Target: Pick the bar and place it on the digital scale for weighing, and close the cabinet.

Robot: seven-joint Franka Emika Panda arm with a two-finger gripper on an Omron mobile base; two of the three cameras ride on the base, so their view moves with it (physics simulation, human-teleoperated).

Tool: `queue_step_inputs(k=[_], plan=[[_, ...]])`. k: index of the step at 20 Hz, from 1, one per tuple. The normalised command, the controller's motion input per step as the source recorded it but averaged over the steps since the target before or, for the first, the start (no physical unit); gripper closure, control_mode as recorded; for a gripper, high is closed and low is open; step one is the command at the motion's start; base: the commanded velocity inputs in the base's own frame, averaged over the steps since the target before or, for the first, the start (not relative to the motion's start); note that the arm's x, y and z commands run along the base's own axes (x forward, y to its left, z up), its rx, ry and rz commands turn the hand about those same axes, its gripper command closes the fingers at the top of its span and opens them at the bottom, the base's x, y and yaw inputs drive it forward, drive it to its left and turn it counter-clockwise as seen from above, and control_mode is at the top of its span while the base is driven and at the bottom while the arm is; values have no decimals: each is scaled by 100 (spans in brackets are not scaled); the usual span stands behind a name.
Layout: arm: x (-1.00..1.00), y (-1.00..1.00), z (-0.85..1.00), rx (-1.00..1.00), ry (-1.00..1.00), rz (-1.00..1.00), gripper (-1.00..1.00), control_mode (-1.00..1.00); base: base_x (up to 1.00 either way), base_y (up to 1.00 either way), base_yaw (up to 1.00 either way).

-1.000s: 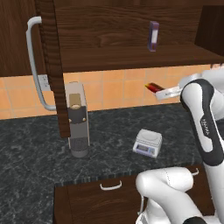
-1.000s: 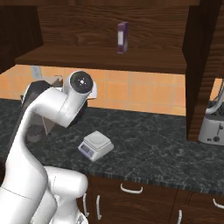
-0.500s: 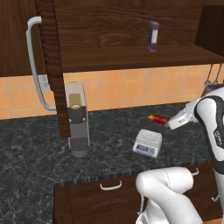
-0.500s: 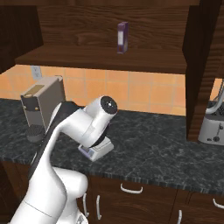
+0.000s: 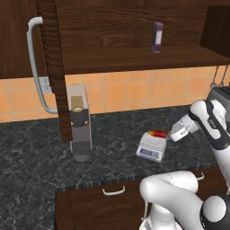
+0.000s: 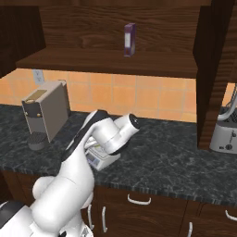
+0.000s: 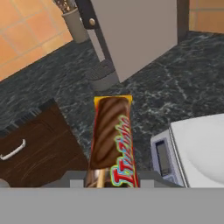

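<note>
Dark speckled countertop (image 5: 36, 166) is running under everything I am working over, with orange tile behind it. I am carrying the bar (image 7: 112, 140) lengthwise out ahead of the gripper (image 5: 173, 134), jaws narrowed onto its near end, so its free end is leading toward the digital scale (image 5: 151, 146). In the left base view the bar is hanging just over the scale's far edge, not yet resting on the plate. In the hand view the scale is lying off to the right of the bar, so I am judging it needs shifting over before release. Above the gripper, the cabinet (image 5: 49, 67) door is standing open with the purple box (image 5: 157, 37) on its shelf; closing comes after.
</note>
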Motion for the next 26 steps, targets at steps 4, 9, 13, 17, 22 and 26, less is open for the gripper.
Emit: queue_step_inputs(k=[4, 9, 13, 17, 22, 26], plan=[[0, -12, -22, 0, -6, 9, 100, -100, 0, 0, 0], [0, 0, -14, 0, -15, 2, 100, -100, 0, 0, 0], [0, 0, -21, 0, -12, 0, 100, -100, 0, 0, 0], [8, 15, -14, -1, 0, 0, 100, -100, 0, 0, 0], [18, 10, -3, 0, 0, 0, 100, -100, 0, 0, 0], [17, 0, -8, 0, 0, 0, 100, -100, 0, 0, 0]])
